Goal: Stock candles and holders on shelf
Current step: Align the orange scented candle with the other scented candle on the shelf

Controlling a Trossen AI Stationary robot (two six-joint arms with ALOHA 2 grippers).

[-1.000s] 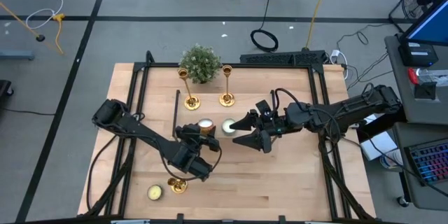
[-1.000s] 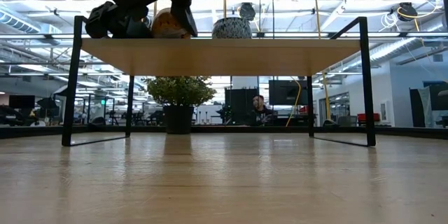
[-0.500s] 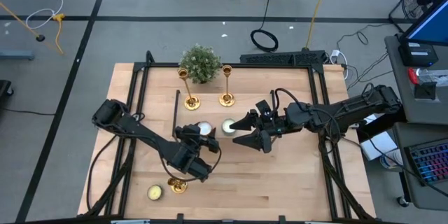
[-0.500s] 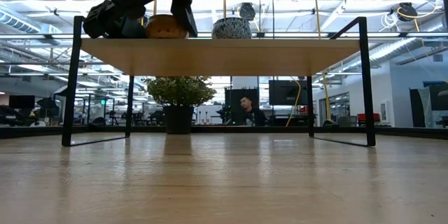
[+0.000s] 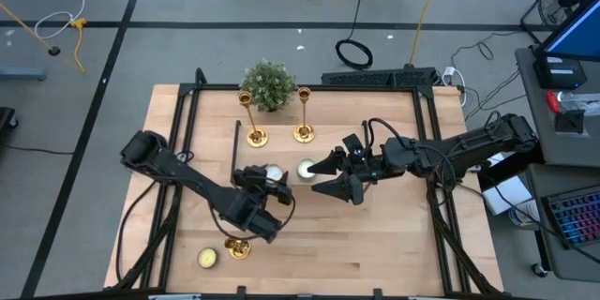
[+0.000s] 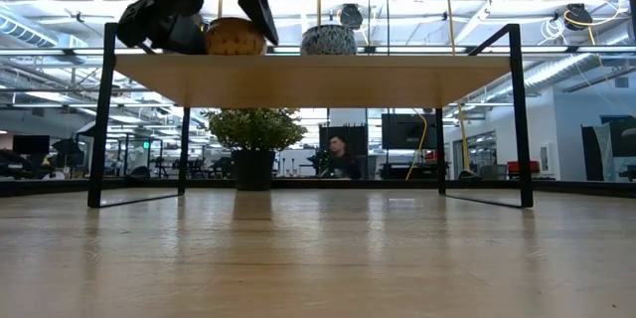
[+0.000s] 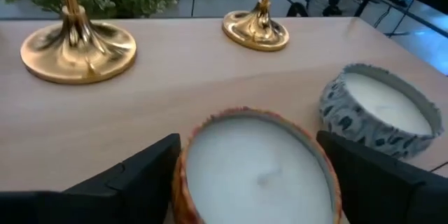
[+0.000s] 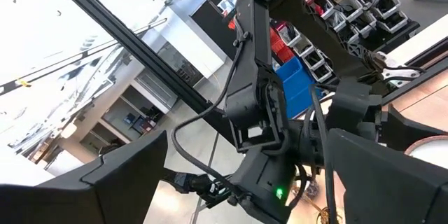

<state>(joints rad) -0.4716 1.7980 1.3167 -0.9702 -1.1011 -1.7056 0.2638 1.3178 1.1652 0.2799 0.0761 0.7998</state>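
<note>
On the shelf (image 5: 375,131) stand two gold holders (image 5: 255,136) (image 5: 303,133), an orange-walled white candle (image 7: 255,164) and a grey-patterned candle (image 7: 381,112), each on its flat base. My left gripper (image 7: 248,142) is open, one finger on either side of the orange-walled candle (image 5: 272,173). My right gripper (image 5: 325,174) hangs open above the shelf, just right of the patterned candle (image 5: 306,170). A third holder (image 5: 237,248) and a yellowish candle (image 5: 207,259) sit on the tabletop near its front left.
A small bushy plant (image 5: 268,84) stands behind the shelf's far left end. The shelf's right half is bare wood. Black frame bars (image 5: 178,150) run along the table's sides. In the low view a person (image 6: 338,154) shows far behind the table.
My left gripper has opened and let go of the orange-walled candle. The candle was tipped in the fingers a second ago and now sits flat on the shelf with its white top up.
</note>
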